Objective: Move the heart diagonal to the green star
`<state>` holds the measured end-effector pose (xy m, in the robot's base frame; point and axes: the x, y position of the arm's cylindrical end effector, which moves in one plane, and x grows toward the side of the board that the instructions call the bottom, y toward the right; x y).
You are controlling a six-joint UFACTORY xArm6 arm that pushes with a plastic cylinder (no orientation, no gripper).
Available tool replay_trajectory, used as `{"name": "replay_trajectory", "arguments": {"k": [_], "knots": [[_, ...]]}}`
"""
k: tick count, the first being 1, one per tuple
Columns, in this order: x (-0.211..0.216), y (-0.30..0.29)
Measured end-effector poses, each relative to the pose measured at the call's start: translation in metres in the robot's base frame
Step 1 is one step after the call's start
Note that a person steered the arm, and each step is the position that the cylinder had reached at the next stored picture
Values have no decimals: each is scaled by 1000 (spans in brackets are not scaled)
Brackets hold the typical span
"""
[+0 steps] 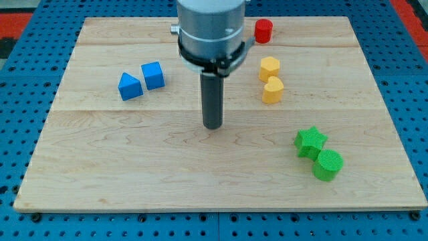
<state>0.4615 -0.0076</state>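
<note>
My tip (pixel 212 125) on grained wood, left of yellow heart (pixel 272 90)

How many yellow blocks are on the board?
2: a yellow hexagon and a yellow heart touching just below it, right of my tip. The arm may hide others.

Open board all around my tip (pixel 212 125) at centre, with wide free lanes left, right and near. Far right, yellow heart (pixel 273 90) touching yellow hexagon (pixel 269 67), red cylinder (pixel 263 31) beyond. Near right, green star (pixel 310 142) against green cylinder (pixel 328 165); far left, blue triangle (pixel 130 86) beside blue cube (pixel 153 75).
</note>
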Motion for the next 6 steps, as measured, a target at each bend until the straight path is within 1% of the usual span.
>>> {"name": "replay_trajectory", "arguments": {"k": [1, 2, 3, 4, 5, 6], "knots": [[-44, -20], [-73, -12], [-129, -8], [-145, -6], [-162, 69], [-122, 89]]}}
